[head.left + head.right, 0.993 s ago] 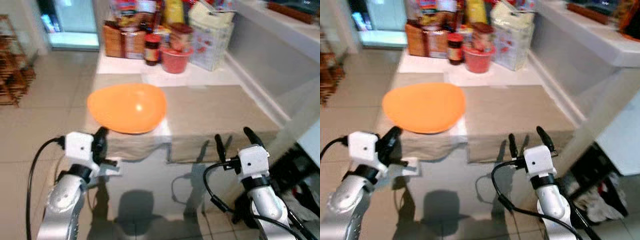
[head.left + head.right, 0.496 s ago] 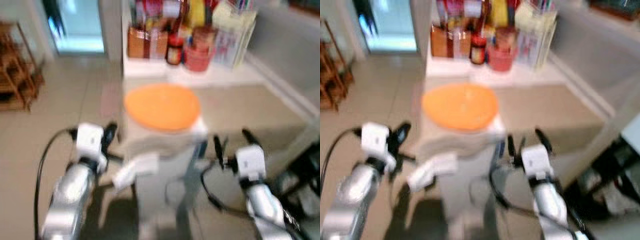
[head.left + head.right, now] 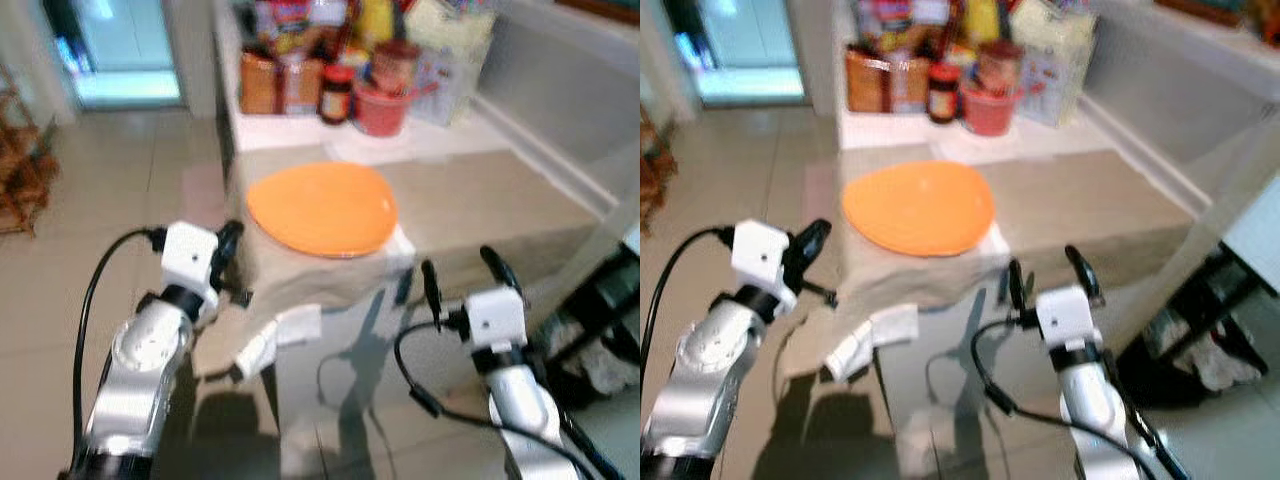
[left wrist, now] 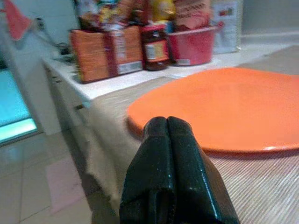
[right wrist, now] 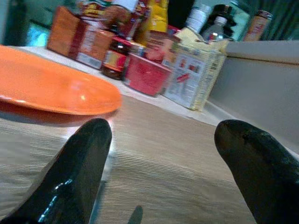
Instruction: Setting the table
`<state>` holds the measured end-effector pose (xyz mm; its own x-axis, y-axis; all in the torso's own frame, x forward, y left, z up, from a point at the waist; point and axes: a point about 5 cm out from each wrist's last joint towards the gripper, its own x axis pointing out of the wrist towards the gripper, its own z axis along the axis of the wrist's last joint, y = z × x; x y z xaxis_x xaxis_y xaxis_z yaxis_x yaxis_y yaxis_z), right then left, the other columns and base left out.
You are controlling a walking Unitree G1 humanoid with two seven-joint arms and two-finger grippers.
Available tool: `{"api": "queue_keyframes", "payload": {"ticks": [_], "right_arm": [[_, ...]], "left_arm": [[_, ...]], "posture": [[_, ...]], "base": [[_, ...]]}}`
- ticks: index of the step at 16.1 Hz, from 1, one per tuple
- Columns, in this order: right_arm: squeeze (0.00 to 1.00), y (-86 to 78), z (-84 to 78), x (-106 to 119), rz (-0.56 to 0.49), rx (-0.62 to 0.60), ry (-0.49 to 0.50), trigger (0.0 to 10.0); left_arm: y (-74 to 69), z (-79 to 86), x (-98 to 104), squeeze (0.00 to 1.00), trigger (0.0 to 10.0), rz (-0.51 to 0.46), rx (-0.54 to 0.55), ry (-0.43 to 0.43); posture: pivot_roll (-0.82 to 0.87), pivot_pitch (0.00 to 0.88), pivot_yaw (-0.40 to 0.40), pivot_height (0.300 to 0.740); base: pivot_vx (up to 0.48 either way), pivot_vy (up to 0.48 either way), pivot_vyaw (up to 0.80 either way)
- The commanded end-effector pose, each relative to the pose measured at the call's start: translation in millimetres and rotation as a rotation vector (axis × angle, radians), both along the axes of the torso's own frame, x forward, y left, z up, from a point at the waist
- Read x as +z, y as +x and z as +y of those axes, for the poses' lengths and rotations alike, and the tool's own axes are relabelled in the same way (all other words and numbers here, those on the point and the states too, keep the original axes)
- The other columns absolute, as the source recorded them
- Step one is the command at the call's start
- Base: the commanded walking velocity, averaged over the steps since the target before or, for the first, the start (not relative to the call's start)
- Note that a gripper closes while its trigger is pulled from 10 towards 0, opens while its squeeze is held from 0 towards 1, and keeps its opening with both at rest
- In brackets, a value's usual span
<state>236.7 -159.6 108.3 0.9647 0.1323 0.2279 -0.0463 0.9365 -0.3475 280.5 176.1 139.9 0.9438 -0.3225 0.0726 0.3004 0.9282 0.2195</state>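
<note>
L gripper (image 3: pixel 228 243) has its fingers (image 4: pixel 169 154) pressed together, holding nothing, just off the near-left corner of the desk (image 3: pixel 500 205), tips aimed at the orange plate (image 3: pixel 322 207). R gripper (image 3: pixel 462 278) is spread wide w/ nothing between its fingers (image 5: pixel 79 168), hovering at the desk's near edge, right of the plate.

Plate sits on one of two beige cloths (image 3: pixel 470 215) covering the desk's front part, close to the near-left corner, partly over the gap between them, where the white desk top shows. Behind it, at the back of the desk: a red bowl (image 3: pixel 381 106), jars (image 3: pixel 336 92), boxes (image 3: pixel 262 82) and a white packet (image 3: pixel 440 60), prob. pantry stuff, not place-setting items.

Progress, my read: early. Cloths down, one plate placed; no cutlery, glass or 2nd setting visible. Both grippers free, so next is likely fetching more items or nudging the plate square. A white object (image 3: pixel 277 335) lies below the desk edge on the floor side; can't tell what it is.
</note>
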Motion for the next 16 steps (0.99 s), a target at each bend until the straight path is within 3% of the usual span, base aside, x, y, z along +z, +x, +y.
{"api": "queue_keyframes", "payload": {"ticks": [1, 7, 16], "right_arm": [[0.00, 0.0, -5.2, 2, -0.013, -0.030, -0.017, 10.0], [0.00, 1.6, -4.4, 4, -0.030, -0.024, -0.020, 10.0], [0.00, 2.8, -3.7, 6, -0.036, -0.032, -0.009, 10.0]], "left_arm": [[5.1, -8.2, 3, 0.00, 10.0, -0.014, -0.038, 0.003], [16.4, -13.9, 20, 0.00, 10.0, -0.057, -0.055, -0.011], [24.5, -22.2, 31, 0.00, 10.0, -0.092, -0.102, -0.004]], "posture": [[0.05, 0.000, -0.019, 0.740], [0.05, 0.000, -0.013, 0.740], [0.04, 0.000, -0.004, 0.740]], "base": [[0.000, 0.000, -0.78], [0.000, 0.000, -0.13], [0.447, 0.000, 0.00]]}}
